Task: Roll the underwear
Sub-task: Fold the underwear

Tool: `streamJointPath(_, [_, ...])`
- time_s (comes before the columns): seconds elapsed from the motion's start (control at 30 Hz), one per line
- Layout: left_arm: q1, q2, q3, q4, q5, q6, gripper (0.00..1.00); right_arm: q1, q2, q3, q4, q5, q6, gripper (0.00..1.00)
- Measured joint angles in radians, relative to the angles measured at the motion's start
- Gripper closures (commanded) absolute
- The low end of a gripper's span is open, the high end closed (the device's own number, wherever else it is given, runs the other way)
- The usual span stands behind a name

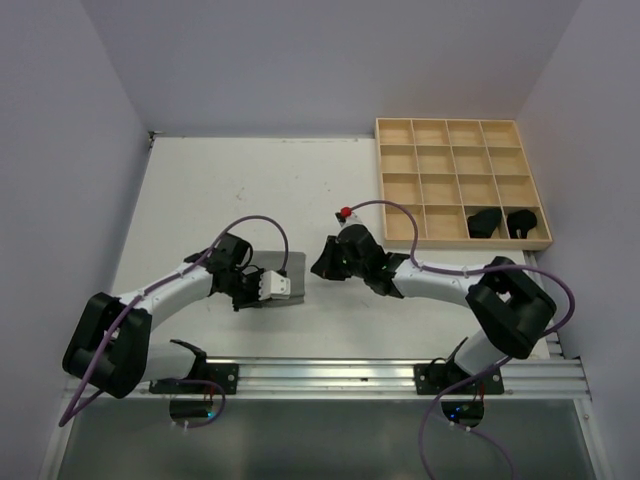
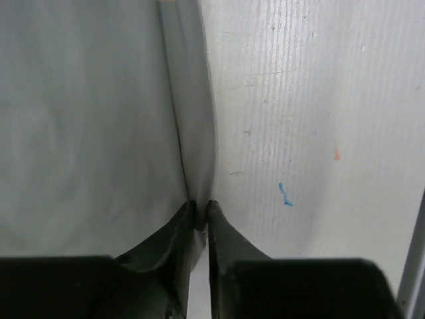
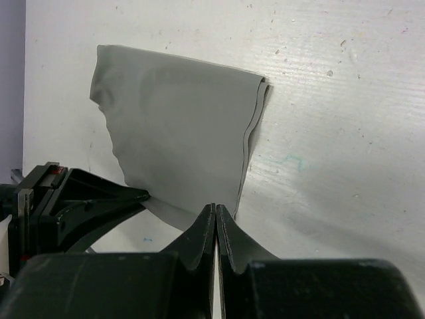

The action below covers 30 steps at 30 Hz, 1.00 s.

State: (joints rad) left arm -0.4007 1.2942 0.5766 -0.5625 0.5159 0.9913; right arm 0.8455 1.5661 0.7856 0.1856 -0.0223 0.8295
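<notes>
A plain grey underwear lies folded flat on the white table, partly under my left wrist. In the left wrist view my left gripper is shut on a folded edge of the grey underwear. In the top view the left gripper is at the cloth's near side. My right gripper is shut, with its tips at the right edge of the grey underwear and no cloth seen between them. In the top view the right gripper is just right of the cloth. Two rolled black underwear sit in the tray.
The wooden grid tray stands at the back right, with the black rolls in the two right compartments of its front row. A metal rail runs along the near table edge. Purple walls close in the left, back and right.
</notes>
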Motion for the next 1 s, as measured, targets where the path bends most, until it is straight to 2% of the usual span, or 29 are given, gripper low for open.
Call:
streamJointPath(0.13, [0.000,0.000,-0.001,0.015,-0.006,0.021,1.00,-0.016,0.000,0.002,-0.008,-0.020,-0.019,0.94])
streamJointPath(0.3, [0.000,-0.004,-0.001,-0.007,0.000,0.050,1.00,-0.023,0.000,0.047,-0.034,-0.045,-0.062,0.94])
streamJointPath(0.53, [-0.002,-0.004,0.031,-0.191,0.023,0.076,1.00,-0.045,0.062,0.186,-0.066,-0.096,-0.138,0.94])
streamJointPath(0.73, [-0.006,0.057,0.182,-0.295,0.026,0.074,1.00,-0.089,0.171,0.304,-0.091,-0.137,-0.186,0.94])
streamJointPath(1.0, [-0.006,0.222,0.349,-0.295,0.010,0.070,1.00,-0.109,0.394,0.459,-0.109,-0.219,-0.224,0.95])
